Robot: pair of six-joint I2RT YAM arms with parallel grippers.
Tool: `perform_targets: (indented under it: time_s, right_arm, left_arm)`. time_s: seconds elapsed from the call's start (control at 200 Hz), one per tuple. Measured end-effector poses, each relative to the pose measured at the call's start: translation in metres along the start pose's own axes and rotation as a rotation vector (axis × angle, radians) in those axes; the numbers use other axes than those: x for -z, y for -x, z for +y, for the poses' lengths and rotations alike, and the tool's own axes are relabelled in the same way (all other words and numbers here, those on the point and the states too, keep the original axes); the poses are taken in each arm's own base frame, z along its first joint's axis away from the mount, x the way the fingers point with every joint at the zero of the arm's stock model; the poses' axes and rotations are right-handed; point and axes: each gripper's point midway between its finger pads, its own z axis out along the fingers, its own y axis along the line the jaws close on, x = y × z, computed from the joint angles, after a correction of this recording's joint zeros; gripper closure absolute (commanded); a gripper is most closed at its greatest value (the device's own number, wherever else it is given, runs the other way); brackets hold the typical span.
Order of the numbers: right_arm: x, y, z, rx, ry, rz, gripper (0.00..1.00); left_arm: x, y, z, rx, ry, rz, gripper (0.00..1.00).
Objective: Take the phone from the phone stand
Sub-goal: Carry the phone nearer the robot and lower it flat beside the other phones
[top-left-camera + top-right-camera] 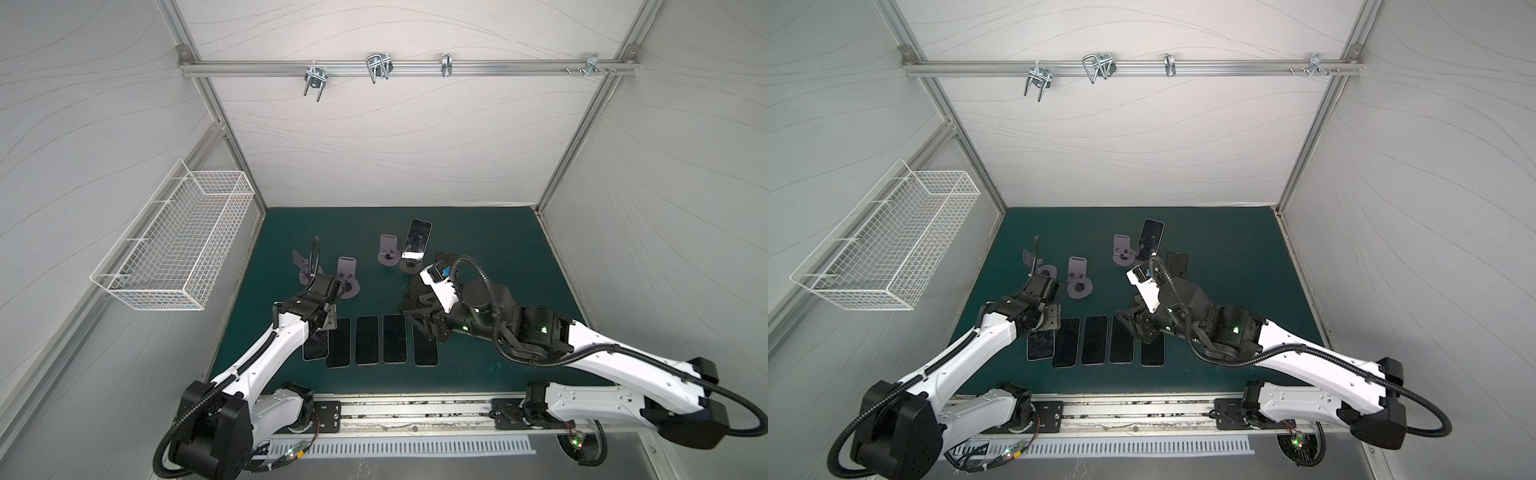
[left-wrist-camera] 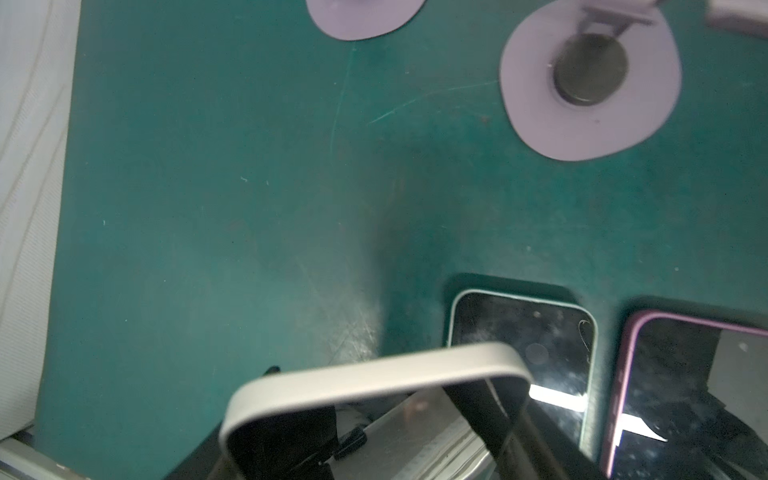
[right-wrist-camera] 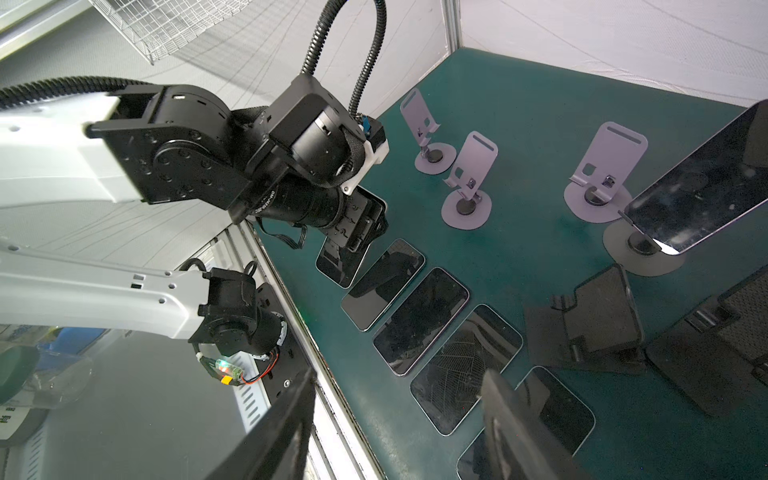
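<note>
Across the dark green mat (image 1: 519,241), boxed in by white panels, finding the job looking mostly done. Counting four phones (image 1: 368,340) lying flat, side by side, in a row along the near edge. Noting three empty lilac stands (image 1: 347,270) toward the back and left. Noting also two black stands (image 3: 598,320) near the right arm, empty as far as the right wrist view shows.

Seeing only one propped phone (image 1: 417,239), leaning on the fourth lilac stand (image 1: 409,266) at the back of the mat in both top views, with neither arm touching it.

Holding a grey-edged phone (image 2: 374,370) in the left gripper (image 3: 359,232), jaws pinching it across its width, just above the left end of the row. Judging it as about to be laid down there.

Hanging the right gripper (image 3: 399,374) low over the right end of the row, jaws spread with nothing between them.

Judging what is left: setting down the held phone, then lifting the propped phone off its stand.
</note>
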Motion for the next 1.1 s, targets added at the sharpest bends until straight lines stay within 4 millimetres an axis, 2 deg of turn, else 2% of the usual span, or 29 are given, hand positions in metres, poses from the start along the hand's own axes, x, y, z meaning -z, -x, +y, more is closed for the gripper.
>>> perform_targets:
  time_s: [0.235, 0.635, 1.1]
  right_arm:
    - [-0.001, -0.003, -0.004, -0.004, 0.001, 0.005, 0.35]
    - [-0.003, 0.003, -0.003, 0.004, 0.020, -0.015, 0.34]
    - [-0.008, 0.004, -0.012, 0.030, 0.009, -0.006, 0.33]
  left_arm:
    - [-0.009, 0.008, 0.005, 0.028, -0.050, 0.041, 0.55]
    - [-0.032, 0.025, -0.004, -0.118, -0.110, 0.144, 0.55]
    - [-0.048, 0.015, -0.009, -0.191, -0.154, 0.267, 0.54]
